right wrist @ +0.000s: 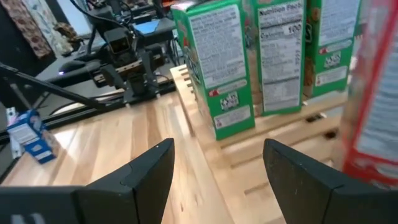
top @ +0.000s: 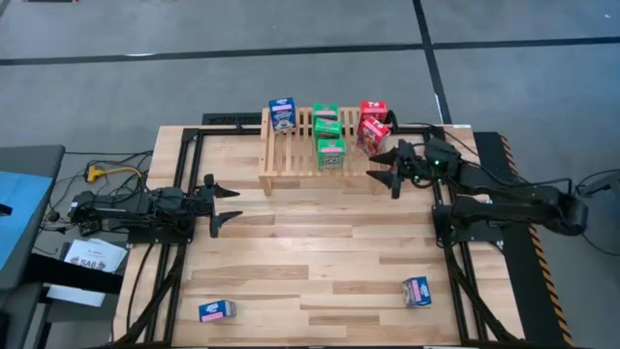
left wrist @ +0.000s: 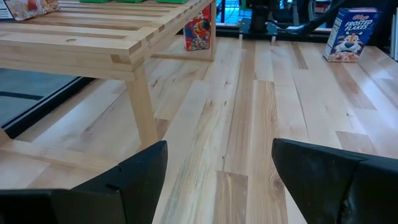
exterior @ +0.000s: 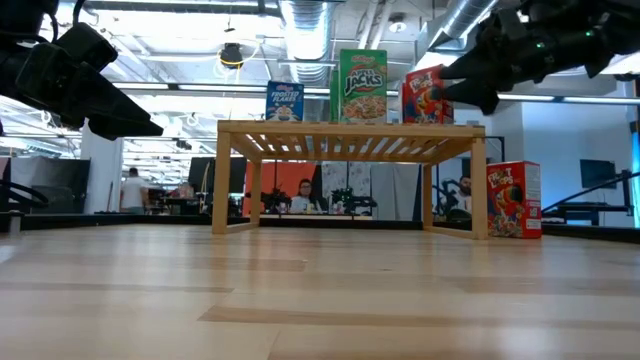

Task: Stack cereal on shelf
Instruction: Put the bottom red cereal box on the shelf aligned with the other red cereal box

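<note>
**Operator:** Where is each arm standing, and what are the grippers doing?

**Technician:** The right gripper (top: 395,173) is hovering beside the right end of the shelf (top: 291,163), its fingers spread apart and holding nothing. The left gripper (top: 225,202) is waiting over the left part of the table (top: 320,262), fingers likewise parted and empty.

**Operator:** Where is the cereal sitting?

**Technician:** One blue box (top: 282,115), three green boxes (top: 328,136) and a red box (top: 374,110) are resting on the shelf. A second red box (top: 372,134) is leaning at the shelf's right end; the low view shows a red box (exterior: 514,200) standing on the table beside the right leg. Two more blue boxes (top: 217,310) (top: 418,291) are standing near the table's front edge, well apart.

**Operator:** How should the next pick be handled?

**Technician:** Judging from the layout, a loose box is still needing collection. Approach it squarely, close on the two broad flat faces, and apply only light pressure, since thin cardboard is likely to crush. Set it down across several slats, not over a gap, so it is standing level.

**Operator:** Surfaces?

**Technician:** The shelf is pale wood with parallel slats; the table is smooth plank wood; the boxes are glossy printed card, rectangular and light.
</note>
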